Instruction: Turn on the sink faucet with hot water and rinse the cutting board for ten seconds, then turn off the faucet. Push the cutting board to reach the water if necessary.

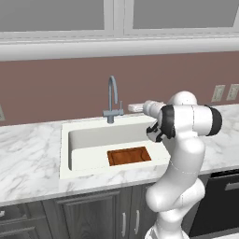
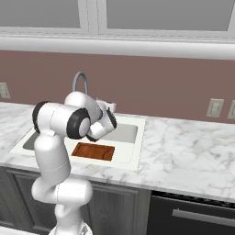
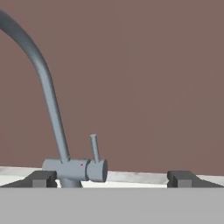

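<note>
End effector (image 3: 113,178) (jaws wide) just short of sink faucet (image 3: 65,162).

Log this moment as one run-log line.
phase: reaching for faucet lever | gripper: open, empty | sink faucet: no water running | cutting board: in sink

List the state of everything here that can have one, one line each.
Faucet: off, no water running, lever standing upright.
Sink: dry, holding the cutting board.
Cutting board: lying flat on the sink floor at the front, off to the side of the spout.
Gripper: jaws open, empty, facing the faucet base, not touching it.
</note>
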Tool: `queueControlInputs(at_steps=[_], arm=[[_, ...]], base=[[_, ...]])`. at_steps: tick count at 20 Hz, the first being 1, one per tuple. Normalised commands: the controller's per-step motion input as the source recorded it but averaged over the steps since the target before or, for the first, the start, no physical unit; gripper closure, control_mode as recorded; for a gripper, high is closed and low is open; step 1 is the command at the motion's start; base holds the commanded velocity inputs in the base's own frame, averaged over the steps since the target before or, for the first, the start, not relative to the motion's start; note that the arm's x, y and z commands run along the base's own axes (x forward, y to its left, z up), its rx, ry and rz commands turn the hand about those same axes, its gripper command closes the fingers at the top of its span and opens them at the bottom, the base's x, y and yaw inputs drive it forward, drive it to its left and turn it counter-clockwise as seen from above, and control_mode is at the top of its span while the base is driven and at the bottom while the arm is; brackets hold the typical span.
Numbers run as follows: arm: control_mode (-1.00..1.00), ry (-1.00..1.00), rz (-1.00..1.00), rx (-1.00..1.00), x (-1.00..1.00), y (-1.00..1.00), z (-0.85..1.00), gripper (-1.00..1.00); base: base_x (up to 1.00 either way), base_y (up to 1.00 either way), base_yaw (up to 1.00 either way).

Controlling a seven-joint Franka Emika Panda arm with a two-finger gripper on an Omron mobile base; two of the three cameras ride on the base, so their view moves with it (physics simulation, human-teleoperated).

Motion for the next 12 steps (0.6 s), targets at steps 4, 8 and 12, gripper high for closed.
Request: queueControlInputs(at_steps=[4,8,12], arm=[[-1.00,-0.06,0.00,0.00,0.00,0.02,-0.13,-1.00],[-1.00,-0.06,0.00,0.00,0.00,0.14,-0.17,-1.00],[-1.00,-0.07,0.00,0.00,0.00,0.10,-0.24,-1.00]], base=[[0.00,0.00,0.00],[0.00,0.00,0.00],[0.00,0.00,0.00]])
